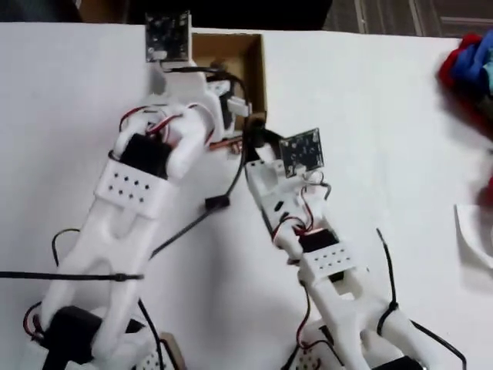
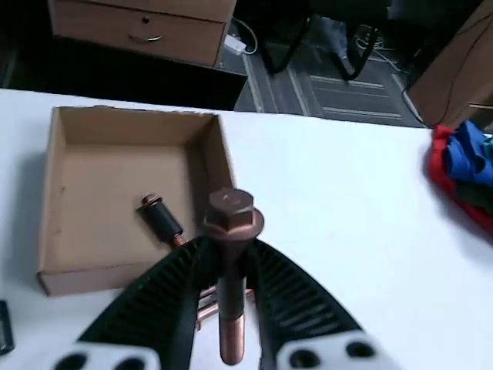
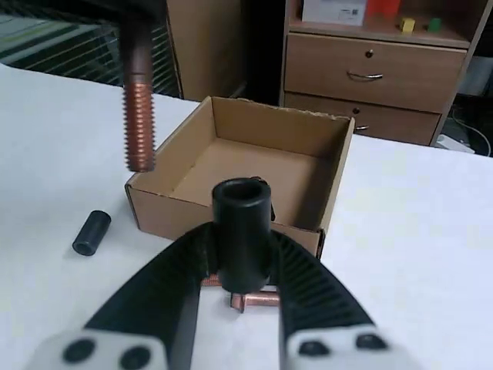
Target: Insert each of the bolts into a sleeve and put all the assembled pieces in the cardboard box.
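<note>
Hiding bolt (image 2: 233, 217) shank: left claw (image 2: 231, 254).

I'm watching the bolt (image 2: 231, 254) gleaming as copper-toned metal, smooth on the shank and ridged along its threads. The sleeve (image 3: 242, 223) is looking like matt black plastic. The cardboard box (image 2: 131, 129) is showing dull brown paperboard, and the table (image 2: 347, 231) is reading smooth, matt white.

office with wooden drawer units (image 3: 362, 77), carpet (image 2: 347, 85)
</note>
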### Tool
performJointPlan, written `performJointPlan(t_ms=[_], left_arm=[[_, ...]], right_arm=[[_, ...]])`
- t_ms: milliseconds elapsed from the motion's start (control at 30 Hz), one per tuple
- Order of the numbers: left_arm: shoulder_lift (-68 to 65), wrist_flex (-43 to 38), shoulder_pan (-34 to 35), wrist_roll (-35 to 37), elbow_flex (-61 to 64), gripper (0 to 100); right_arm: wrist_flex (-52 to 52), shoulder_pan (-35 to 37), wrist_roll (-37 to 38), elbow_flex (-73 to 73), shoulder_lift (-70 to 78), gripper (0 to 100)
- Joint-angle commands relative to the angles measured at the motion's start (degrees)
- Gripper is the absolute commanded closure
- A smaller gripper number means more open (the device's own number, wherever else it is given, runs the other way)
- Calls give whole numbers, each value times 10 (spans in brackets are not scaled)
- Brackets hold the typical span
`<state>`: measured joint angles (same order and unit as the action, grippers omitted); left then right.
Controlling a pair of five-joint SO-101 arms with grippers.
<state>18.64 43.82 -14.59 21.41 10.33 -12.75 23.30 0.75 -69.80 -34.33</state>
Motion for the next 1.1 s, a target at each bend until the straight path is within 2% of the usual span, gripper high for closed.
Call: performJointPlan(t_ms=[0,200,500,733,1067], left_arm=[[1,-17,-19,0,-51,973],[-1,-23,-27,-3,-51,972],[-3,-111,-34,-4,-18,973],[-3,-183,-82,-107,42,974],[-53,-191,-82,-112,44,974]], right_arm=[[-20,-16,-1,9,-21,978],[-18,-13,-1,9,-21,978],[-17,-13,-1,9,-21,978],[-17,-12,-1,9,-21,978],[-17,-12,-1,9,-21,978]])
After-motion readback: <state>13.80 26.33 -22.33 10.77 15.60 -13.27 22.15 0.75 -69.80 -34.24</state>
